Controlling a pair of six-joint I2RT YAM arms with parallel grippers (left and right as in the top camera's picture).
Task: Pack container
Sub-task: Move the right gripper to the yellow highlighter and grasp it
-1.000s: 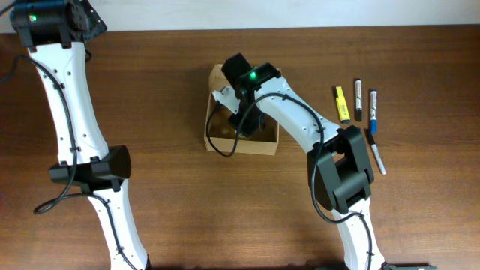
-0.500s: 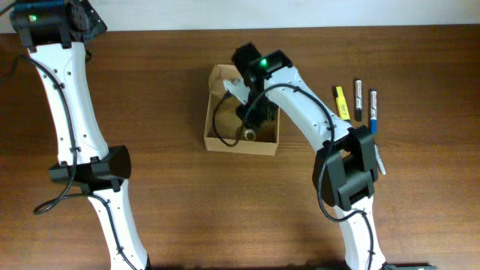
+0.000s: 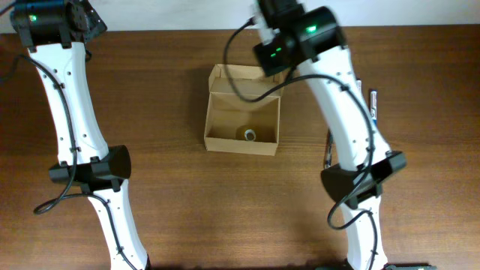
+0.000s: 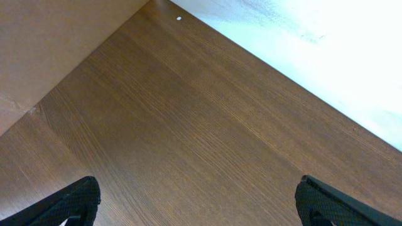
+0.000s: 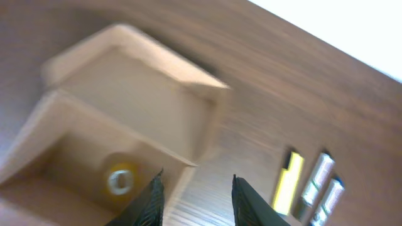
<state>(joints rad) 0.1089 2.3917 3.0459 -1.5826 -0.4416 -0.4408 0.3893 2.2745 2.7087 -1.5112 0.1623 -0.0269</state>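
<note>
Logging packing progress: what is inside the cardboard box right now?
One small round yellowish ring lies on the open cardboard box's floor. Rest of floor looks bare; the right arm hides only a flap corner.

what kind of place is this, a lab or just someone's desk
Most likely a robot lab bench: two robot arms stand at a wooden table, with a plain box and a few markers set out beside it.

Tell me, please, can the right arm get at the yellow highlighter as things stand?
Probably yes. The right tool is open and empty, and the yellow highlighter lies on the bare table to the side of the container with nothing over it. Two markers lie close beside it.
</note>
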